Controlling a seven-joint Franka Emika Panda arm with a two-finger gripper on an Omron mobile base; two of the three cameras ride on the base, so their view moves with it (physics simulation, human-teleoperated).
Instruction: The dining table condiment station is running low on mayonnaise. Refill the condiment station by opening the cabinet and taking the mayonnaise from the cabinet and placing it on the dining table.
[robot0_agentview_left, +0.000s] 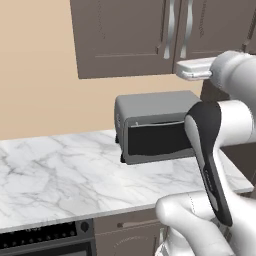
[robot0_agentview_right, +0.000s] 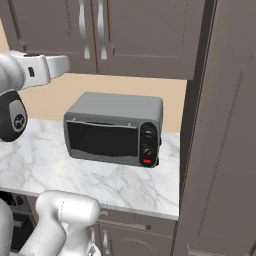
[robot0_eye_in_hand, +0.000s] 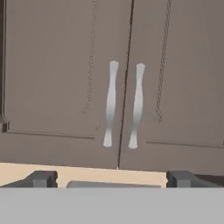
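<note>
The hand (robot0_eye_in_hand: 111, 179) hangs with its fingers wide apart and empty, above the marble desk (robot0_agentview_left: 60, 170) and the toaster oven (robot0_agentview_right: 115, 129). Beyond, the cabinet (robot0_eye_in_hand: 65, 87) is closed, its two handles (robot0_eye_in_hand: 110, 103) side by side. The mayonnaise presumably sits inside, so the hand should centre on one handle only, close, then pull along the door's arc.

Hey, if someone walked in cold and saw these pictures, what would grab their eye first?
Probably the grey toaster oven sitting on the marble counter, right under the cabinet. Next, the cabinet's two closed doors with their pair of curved silver handles side by side at the middle. The open gripper faces those handles, apart from them.
</note>
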